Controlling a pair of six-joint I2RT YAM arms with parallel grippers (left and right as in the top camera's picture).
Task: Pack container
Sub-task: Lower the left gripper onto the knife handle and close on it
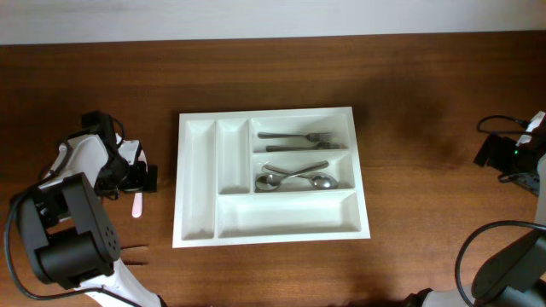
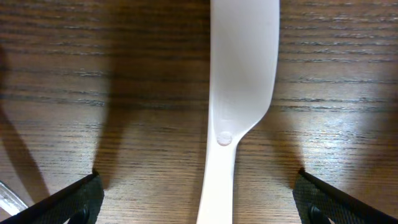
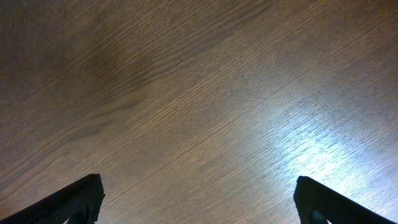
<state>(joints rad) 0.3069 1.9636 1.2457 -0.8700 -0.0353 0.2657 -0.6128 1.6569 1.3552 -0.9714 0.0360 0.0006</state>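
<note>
The container [image 1: 196, 183] is a large white five-compartment tray in the middle of the table. Two forks [image 1: 299, 136] lie in its top wide slot and spoons [image 1: 294, 176] in the middle one; the bottom slot and both narrow slots are empty. A white plastic knife [image 1: 136, 203] lies on the table left of the tray. My left gripper [image 1: 143, 177] is open right over it; in the left wrist view the knife [image 2: 239, 93] lies between the spread fingers [image 2: 199, 205], untouched. My right gripper [image 1: 493, 152] is open and empty at the far right edge, over bare wood [image 3: 199, 112].
A thin dark utensil [image 1: 135, 250] lies near the front left by the left arm's base. Cables run along the right edge by the right arm [image 1: 520, 149]. The table's back edge meets a white wall.
</note>
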